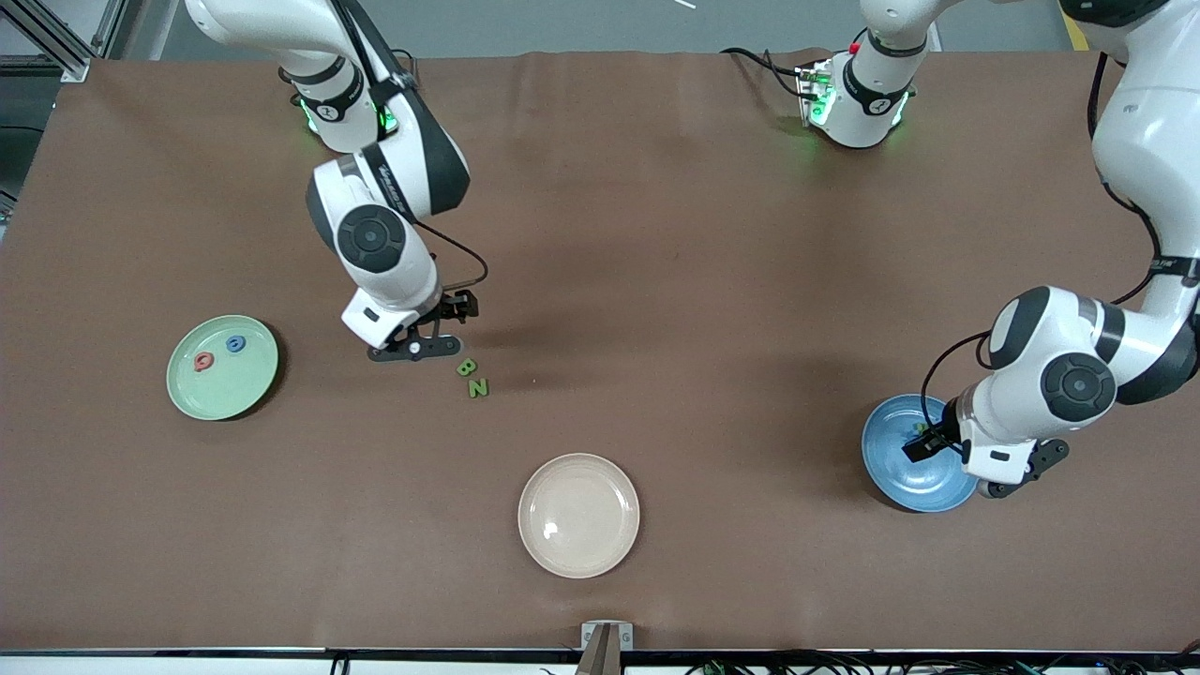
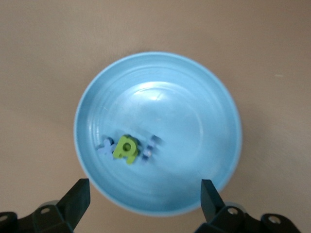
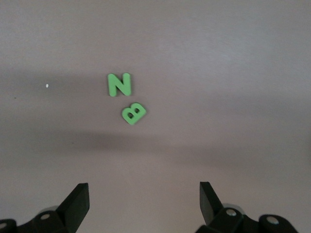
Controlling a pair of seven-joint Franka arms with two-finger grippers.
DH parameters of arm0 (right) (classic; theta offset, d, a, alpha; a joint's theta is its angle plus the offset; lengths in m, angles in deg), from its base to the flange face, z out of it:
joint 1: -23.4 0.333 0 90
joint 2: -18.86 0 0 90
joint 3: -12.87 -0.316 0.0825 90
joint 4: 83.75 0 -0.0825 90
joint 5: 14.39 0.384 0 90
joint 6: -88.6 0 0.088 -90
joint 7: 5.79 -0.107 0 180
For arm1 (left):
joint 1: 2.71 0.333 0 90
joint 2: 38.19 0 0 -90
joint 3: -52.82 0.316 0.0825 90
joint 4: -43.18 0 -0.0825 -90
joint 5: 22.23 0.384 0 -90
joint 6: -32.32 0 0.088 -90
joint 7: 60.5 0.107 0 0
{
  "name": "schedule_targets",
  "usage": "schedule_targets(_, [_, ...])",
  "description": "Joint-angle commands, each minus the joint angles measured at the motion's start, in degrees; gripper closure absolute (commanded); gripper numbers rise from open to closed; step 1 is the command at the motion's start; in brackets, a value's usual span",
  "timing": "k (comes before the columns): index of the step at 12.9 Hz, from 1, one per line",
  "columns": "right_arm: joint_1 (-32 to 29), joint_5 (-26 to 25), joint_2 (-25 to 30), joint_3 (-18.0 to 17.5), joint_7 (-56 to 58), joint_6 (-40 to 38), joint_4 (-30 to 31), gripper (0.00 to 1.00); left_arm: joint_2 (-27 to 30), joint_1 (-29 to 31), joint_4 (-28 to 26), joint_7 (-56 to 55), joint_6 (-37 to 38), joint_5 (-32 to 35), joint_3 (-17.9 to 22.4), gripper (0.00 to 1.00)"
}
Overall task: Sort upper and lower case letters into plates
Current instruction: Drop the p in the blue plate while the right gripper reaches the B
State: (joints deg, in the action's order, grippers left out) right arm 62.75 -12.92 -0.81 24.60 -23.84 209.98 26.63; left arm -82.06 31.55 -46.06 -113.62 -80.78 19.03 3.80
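The pale mint green plate [image 1: 225, 389] lies toward the right arm's end and holds a red letter [image 1: 203, 361] and a blue letter [image 1: 236, 345]. A green B [image 1: 466, 367] [image 3: 134, 113] and a green N [image 1: 478, 387] [image 3: 119, 84] lie side by side on the table. My right gripper [image 1: 415, 349] [image 3: 143, 201] is open and empty, above the table just beside the B. The medium blue plate [image 1: 914, 478] [image 2: 184, 121] holds a green letter [image 2: 126, 148] between two small blue letters. My left gripper [image 1: 1017, 473] [image 2: 144, 199] is open and empty over that plate.
An empty cream-beige plate [image 1: 578, 515] lies near the table's front edge, midway between the two arms. The brown cloth [image 1: 656, 281] covers the whole table. The left arm's elbow hangs over the table's end by the blue plate.
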Motion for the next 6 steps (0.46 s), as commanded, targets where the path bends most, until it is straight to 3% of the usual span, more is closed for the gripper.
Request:
schedule_targets(1, [1.9, -0.1, -2.8, 0.7, 8.3, 4.5, 0.8, 0.00, 8.7, 0.2, -1.1, 7.1, 4.0, -0.3, -0.8, 0.00])
schedule_targets(4, [1.9, 0.0, -3.7, 0.7, 15.7, 13.2, 5.2, 0.00, 13.7, 0.2, -0.9, 14.4, 8.2, -1.3, -1.4, 0.00])
schedule_targets(6, [1.9, 0.0, -4.8, 0.3, 20.6, 15.5, 5.7, 0.00, 17.0, 0.3, 0.8, 18.3, 10.0, -7.1, -1.9, 0.00])
